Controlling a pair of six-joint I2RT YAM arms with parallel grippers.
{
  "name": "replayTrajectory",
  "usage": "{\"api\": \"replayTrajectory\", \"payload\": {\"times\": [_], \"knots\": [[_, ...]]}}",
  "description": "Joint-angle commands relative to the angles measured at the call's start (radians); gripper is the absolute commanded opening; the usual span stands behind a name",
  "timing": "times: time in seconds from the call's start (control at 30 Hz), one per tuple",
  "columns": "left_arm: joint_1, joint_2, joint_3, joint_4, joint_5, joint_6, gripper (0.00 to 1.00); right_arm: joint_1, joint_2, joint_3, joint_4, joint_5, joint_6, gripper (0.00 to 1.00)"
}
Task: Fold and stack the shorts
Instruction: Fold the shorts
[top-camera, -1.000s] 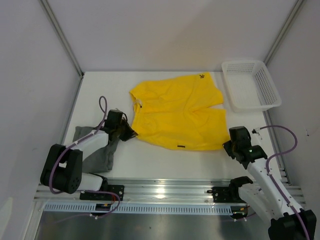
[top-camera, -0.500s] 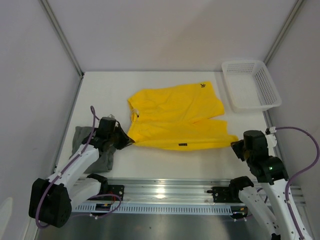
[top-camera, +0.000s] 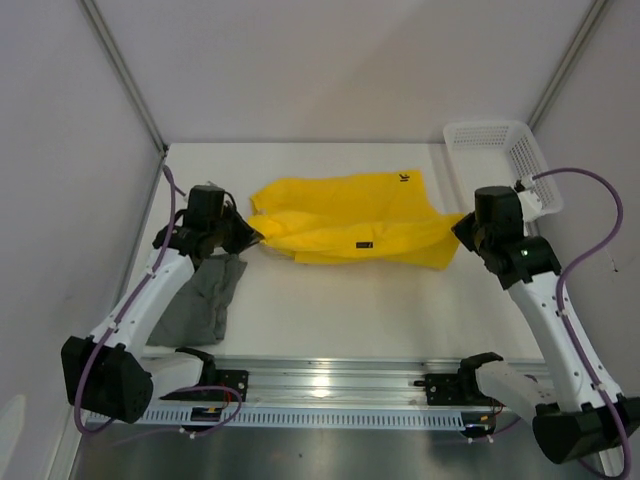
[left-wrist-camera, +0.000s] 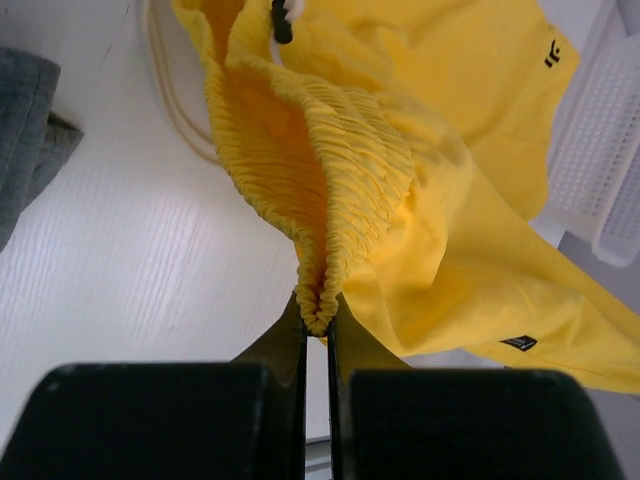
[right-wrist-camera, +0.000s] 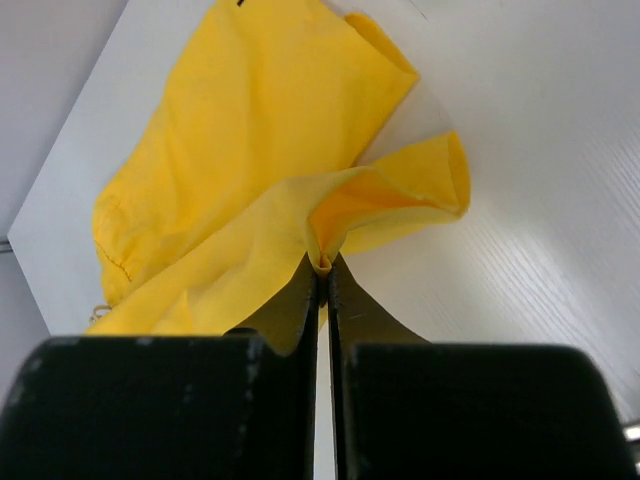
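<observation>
We hold the bright yellow cloth shorts (top-camera: 350, 225) on the white worktop (top-camera: 330, 310), near edge raised: left fingers (left-wrist-camera: 275, 345) clamped on the ribbed waistband, right fingers (right-wrist-camera: 292, 300) on a leg hem. Both bites thin; uneven pull may slip an edge free and skew the fold.

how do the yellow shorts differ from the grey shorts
The yellow shorts are bright and larger; the grey shorts are dark and smaller. The yellow shorts are pinched by the left end effector and right end effector, edges raised; the grey shorts lie unheld on the table. Both are cloth.
</observation>
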Motion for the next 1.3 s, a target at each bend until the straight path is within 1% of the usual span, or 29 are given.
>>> {"api": "replayTrajectory", "payload": {"times": [0.0, 0.07, 0.1, 0.17, 0.2, 0.23, 0.3, 0.43, 0.6, 0.67, 0.7, 0.77, 0.83, 0.87, 0.9, 1.0, 1.1, 1.13, 1.17, 1.2, 1.23, 1.27], "knots": [[0.036, 0.076, 0.131, -0.003, -0.029, -0.033, 0.00, -0.016, 0.109, 0.103, 0.130, 0.022, -0.076, 0.00], [0.048, 0.123, 0.168, -0.012, -0.017, -0.036, 0.00, -0.033, 0.166, 0.159, 0.161, 0.007, -0.097, 0.00], [0.059, 0.171, 0.214, -0.015, -0.012, -0.038, 0.00, -0.038, 0.195, 0.176, 0.173, 0.001, -0.103, 0.00], [0.074, 0.218, 0.242, -0.016, 0.011, -0.040, 0.00, -0.055, 0.276, 0.231, 0.202, -0.019, -0.113, 0.00], [0.095, 0.261, 0.280, -0.019, 0.037, -0.044, 0.00, -0.062, 0.302, 0.248, 0.226, -0.031, -0.129, 0.00], [0.106, 0.281, 0.288, -0.016, 0.051, -0.046, 0.00, -0.069, 0.348, 0.265, 0.239, -0.053, -0.137, 0.00], [0.137, 0.329, 0.320, -0.007, 0.085, -0.049, 0.00, -0.085, 0.388, 0.307, 0.275, -0.070, -0.152, 0.00], [0.181, 0.369, 0.349, 0.010, 0.108, -0.053, 0.00, -0.099, 0.485, 0.379, 0.335, -0.119, -0.174, 0.00], [0.221, 0.458, 0.412, 0.043, 0.138, -0.072, 0.00, -0.108, 0.670, 0.521, 0.363, -0.162, -0.205, 0.00], [0.229, 0.524, 0.467, 0.043, 0.176, -0.072, 0.00, -0.115, 0.729, 0.592, 0.368, -0.200, -0.218, 0.00], [0.232, 0.542, 0.498, 0.036, 0.198, -0.061, 0.00, -0.124, 0.778, 0.613, 0.375, -0.252, -0.234, 0.00], [0.232, 0.567, 0.518, 0.028, 0.212, -0.056, 0.00, -0.125, 0.806, 0.649, 0.379, -0.278, -0.255, 0.00], [0.232, 0.558, 0.494, 0.060, 0.217, -0.055, 0.00, -0.127, 0.806, 0.632, 0.417, -0.312, -0.261, 0.00], [0.234, 0.546, 0.480, 0.075, 0.214, -0.055, 0.00, -0.127, 0.797, 0.599, 0.431, -0.320, -0.258, 0.00], [0.234, 0.520, 0.442, 0.104, 0.212, -0.049, 0.00, -0.127, 0.787, 0.580, 0.450, -0.321, -0.252, 0.00], [0.232, 0.458, 0.376, 0.131, 0.233, -0.033, 0.00, -0.131, 0.735, 0.534, 0.448, -0.335, -0.263, 0.00], [0.224, 0.389, 0.303, 0.149, 0.247, -0.021, 0.00, -0.133, 0.649, 0.477, 0.415, -0.359, -0.280, 0.00], [0.221, 0.330, 0.232, 0.157, 0.247, -0.021, 0.00, -0.136, 0.584, 0.454, 0.409, -0.355, -0.278, 0.00], [0.209, 0.300, 0.207, 0.183, 0.244, -0.026, 0.00, -0.144, 0.545, 0.395, 0.406, -0.352, -0.280, 0.00], [0.204, 0.270, 0.184, 0.192, 0.234, -0.030, 0.00, -0.151, 0.507, 0.362, 0.411, -0.364, -0.284, 0.00], [0.195, 0.215, 0.117, 0.203, 0.229, -0.033, 0.00, -0.162, 0.431, 0.332, 0.412, -0.373, -0.292, 0.00], [0.180, 0.190, 0.098, 0.220, 0.226, -0.040, 0.00, -0.186, 0.396, 0.302, 0.414, -0.386, -0.301, 0.00]]}}
